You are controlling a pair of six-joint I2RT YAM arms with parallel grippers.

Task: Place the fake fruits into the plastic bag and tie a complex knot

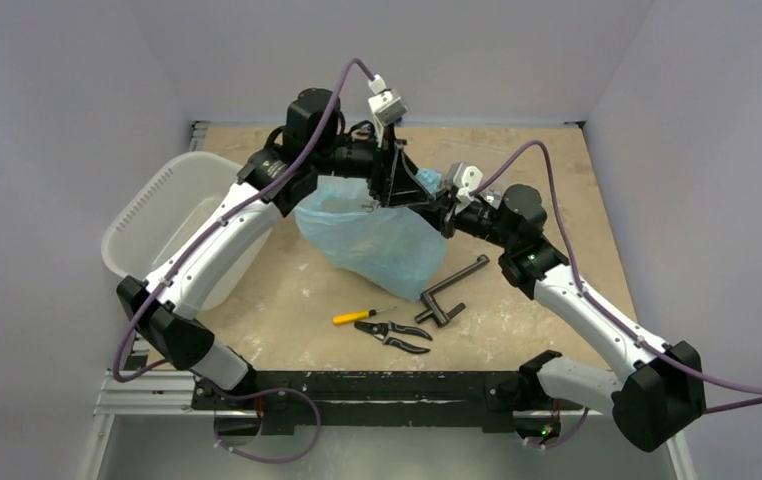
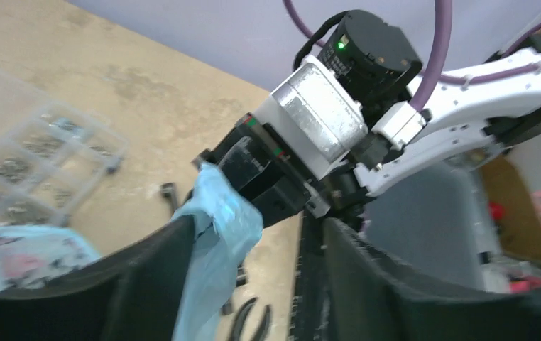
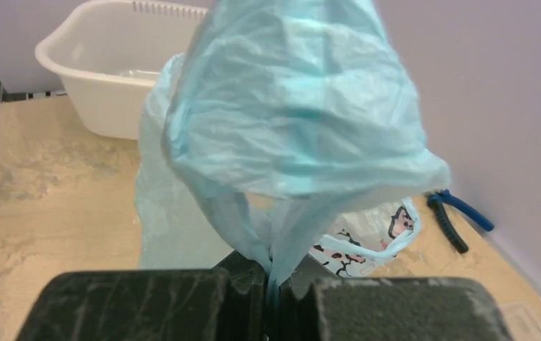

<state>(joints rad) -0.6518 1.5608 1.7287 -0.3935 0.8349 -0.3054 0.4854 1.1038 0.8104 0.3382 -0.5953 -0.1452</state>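
Knot-tying is going on: right jaws are clamping the bag [image 3: 289, 128] film; left jaws are gaping beside it, likely needing to catch a loose end next.

Tan table [image 1: 287, 300] holds plastic bag [image 1: 377, 245], tub [image 1: 157, 215], screwdriver [image 1: 357, 316], pliers [image 1: 397, 335], crank [image 1: 452, 290]

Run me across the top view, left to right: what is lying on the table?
white tub → yellow-handled screwdriver → black pliers → black crank handle. The plastic bag lies farther back and spans the middle ones, so it is left out.
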